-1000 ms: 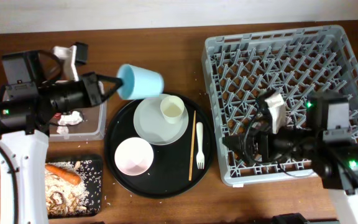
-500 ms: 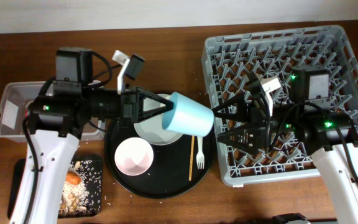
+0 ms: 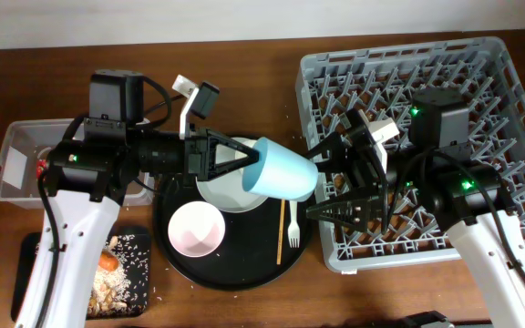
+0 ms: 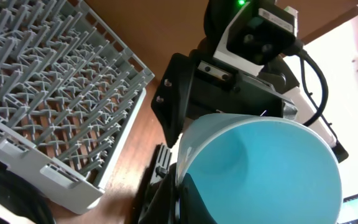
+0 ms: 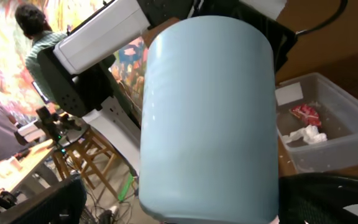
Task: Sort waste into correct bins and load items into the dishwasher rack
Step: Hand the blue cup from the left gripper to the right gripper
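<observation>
Light blue cup (image 3: 285,170) is held on its side in the air, above the right edge of the round black tray (image 3: 235,281) and just left of the dishwasher rack (image 3: 481,68). Its rim is pinched by the left gripper (image 3: 249,162), whose jaws are closed tight on the cup wall; the open mouth is turned toward the left arm and the closed base toward the rack. The right gripper (image 3: 313,180) is spread wide, with 1 finger on each side of the cup's base end, and nothing is gripped by it; whether the cup is touched cannot be told. In the right wrist view the cup (image 5: 210,112) fills the space ahead of that gripper.

Beneath the cup, part of the pale round plate (image 3: 219,193) is covered. On the tray are also seen the small white bowl (image 3: 196,228), the white plastic fork (image 3: 293,228) and the thin wooden chopstick (image 3: 281,232), the last 2 lying side by side.

At the far left, the clear tub (image 3: 16,150) is seen holding the red wrapper (image 5: 304,114) and the tissue (image 5: 306,134). The carrot (image 3: 107,261) and rice scraps (image 3: 112,284) are seen in the black rectangular tray, largely hidden by the left arm.
</observation>
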Tool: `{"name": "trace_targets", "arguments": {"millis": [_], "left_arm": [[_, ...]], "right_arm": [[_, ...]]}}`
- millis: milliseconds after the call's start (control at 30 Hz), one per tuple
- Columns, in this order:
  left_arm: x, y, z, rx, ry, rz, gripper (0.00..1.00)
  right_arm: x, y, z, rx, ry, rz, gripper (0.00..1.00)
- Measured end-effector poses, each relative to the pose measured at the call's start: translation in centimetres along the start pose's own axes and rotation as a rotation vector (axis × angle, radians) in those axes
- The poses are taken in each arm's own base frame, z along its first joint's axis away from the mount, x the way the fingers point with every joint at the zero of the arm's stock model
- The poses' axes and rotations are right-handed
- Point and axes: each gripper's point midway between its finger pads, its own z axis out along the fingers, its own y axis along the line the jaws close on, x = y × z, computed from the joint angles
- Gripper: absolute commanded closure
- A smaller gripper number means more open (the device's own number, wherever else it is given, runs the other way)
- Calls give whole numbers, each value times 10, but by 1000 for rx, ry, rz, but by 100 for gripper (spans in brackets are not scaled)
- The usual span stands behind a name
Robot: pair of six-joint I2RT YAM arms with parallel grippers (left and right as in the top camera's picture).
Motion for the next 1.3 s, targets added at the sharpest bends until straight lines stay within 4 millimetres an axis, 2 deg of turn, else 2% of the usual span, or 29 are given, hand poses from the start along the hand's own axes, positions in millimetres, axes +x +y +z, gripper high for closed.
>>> {"name": "trace_targets", "arguments": {"millis": [267,433,567,733,867,1000,1100,1167,1233,1300], "left_arm": [[0,0,0,0,0,0,100],[0,0,0,-1,0,0,100],[0,1,0,-4,0,0,100],[0,1,0,-3,1,-4,100],[2,2,0,-10,3,-12,99],[5,6,-1,-39,10,-30,95],[9,10,-1,-61,18,-52,84],[12,16,0,-99,27,-76,83],[15,23,-1,-140,34,-93,73],[16,30,-2,-181,35,-96,72]], "right_arm": [[1,-1,6,2,13,-25,8],[8,-10,21,-3,49,-21,19],[8,-13,21,7,49,-34,24],[3,-13,22,0,42,-77,39],[3,-14,22,2,42,-70,43],[4,-16,22,3,43,-59,45],[2,-19,19,16,37,-73,46],[-4,-23,14,34,26,-80,46],[-8,-28,8,57,14,-65,46],[-9,-29,6,66,9,-55,46]]}}
